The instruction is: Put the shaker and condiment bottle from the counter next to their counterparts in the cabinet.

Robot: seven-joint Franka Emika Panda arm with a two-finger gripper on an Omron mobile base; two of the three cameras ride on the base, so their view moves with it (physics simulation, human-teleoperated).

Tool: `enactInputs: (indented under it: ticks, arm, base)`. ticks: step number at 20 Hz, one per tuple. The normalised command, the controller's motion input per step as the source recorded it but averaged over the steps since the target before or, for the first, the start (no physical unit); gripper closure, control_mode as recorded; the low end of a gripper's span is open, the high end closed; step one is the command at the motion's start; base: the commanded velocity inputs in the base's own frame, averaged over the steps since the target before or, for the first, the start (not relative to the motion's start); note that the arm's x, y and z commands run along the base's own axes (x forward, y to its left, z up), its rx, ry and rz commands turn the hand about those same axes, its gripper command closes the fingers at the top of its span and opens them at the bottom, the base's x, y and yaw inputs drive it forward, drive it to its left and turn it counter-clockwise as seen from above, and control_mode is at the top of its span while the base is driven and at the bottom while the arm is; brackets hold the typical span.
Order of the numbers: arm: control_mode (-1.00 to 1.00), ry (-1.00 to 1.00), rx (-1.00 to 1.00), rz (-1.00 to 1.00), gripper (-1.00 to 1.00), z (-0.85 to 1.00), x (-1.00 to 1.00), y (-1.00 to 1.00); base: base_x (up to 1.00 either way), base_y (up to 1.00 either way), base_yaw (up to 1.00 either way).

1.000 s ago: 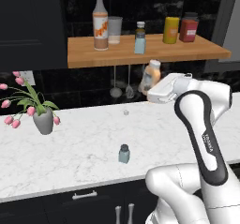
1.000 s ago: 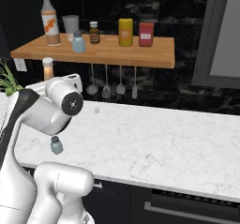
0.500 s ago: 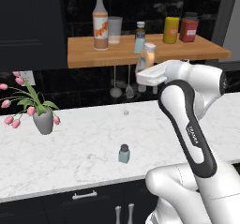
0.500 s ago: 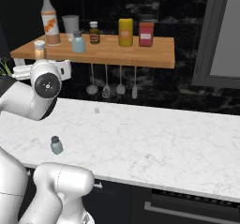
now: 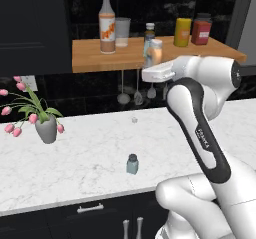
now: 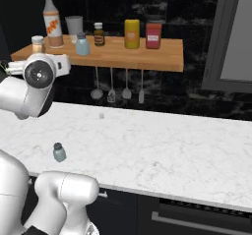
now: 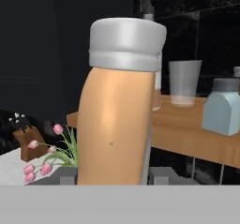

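Orange condiment bottle (image 7: 117, 120), label unreadable

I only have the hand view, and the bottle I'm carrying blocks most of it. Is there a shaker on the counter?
Observer: Yes, the shaker stands upright on the counter, toward its front edge and apart from the arm.
Operator: Where's the tall bottle relative to my load?
Observer: In the right base view, the tall bottle stands on the cabinet, just right of the condiment bottle that the gripper holds.
Operator: Anything at the shelf's other end?
Observer: A yellow jar and a red jar, side by side.
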Motion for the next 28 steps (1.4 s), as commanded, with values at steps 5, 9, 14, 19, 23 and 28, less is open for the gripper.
enactInputs:
  ticks: [5, 9, 14, 19, 23, 28]
  arm:
    - [-1.00, 0.00, 0.00, -0.06, 1.00, 0.11, 0.22, 0.56]
    - [-1.00, 0.00, -0.01, -0.18, 1.00, 0.19, 0.23, 0.34]
    - [-1.00, 0.00, 0.00, -0.10, 1.00, 0.37, 0.12, 0.00]
    - [-1.00, 0.01, 0.00, -0.02, 1.00, 0.13, 0.00, -0.03]
    - [-1.00, 0.03, 0.00, 0.00, 1.00, 0.00, 0.37, -0.03]
    - [-1.00, 0.00, 0.00, 0.00, 1.00, -0.04, 0.46, -0.10]
  base:
    - [0.00, 0.00, 0.00]
    - [0.00, 0.00, 0.00]
    - [0.00, 0.00, 0.00]
    - [0.00, 0.00, 0.00]
    - [0.00, 0.00, 0.00]
    - [0.00, 0.00, 0.00]
